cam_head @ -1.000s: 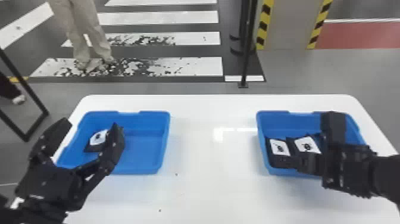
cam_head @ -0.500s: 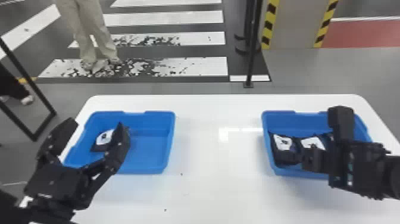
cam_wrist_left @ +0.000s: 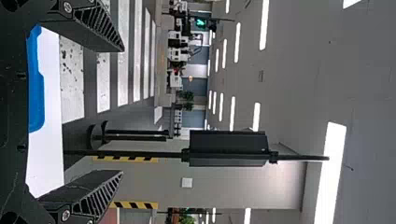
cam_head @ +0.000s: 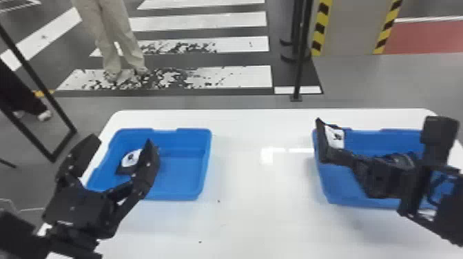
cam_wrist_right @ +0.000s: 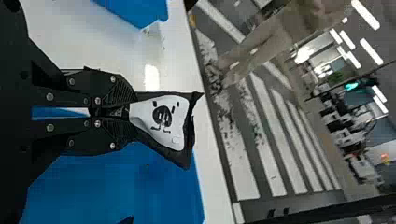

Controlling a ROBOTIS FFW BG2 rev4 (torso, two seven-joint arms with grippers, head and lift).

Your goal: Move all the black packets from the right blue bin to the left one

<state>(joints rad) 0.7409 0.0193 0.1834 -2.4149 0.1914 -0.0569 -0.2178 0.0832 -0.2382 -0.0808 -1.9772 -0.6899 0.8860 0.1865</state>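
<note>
Across comes the right arm point(cam_head: 444, 206), shifted over the bench point(cam_head: 255, 213) since the earlier frame and reaching above the right blue bin point(cam_head: 332, 187), its right end effector point(cam_head: 325, 139) now up at the side nearer the left bin point(cam_head: 182, 172). Over at that left bin, the left end effector point(cam_head: 122, 142) holds its place with fingers apart, but look at the right fingers, together and clamped on a black packet point(cam_wrist_right: 161, 121) with its white label showing, while another packet point(cam_head: 129, 162) lies in the left bin, just as before.
</note>
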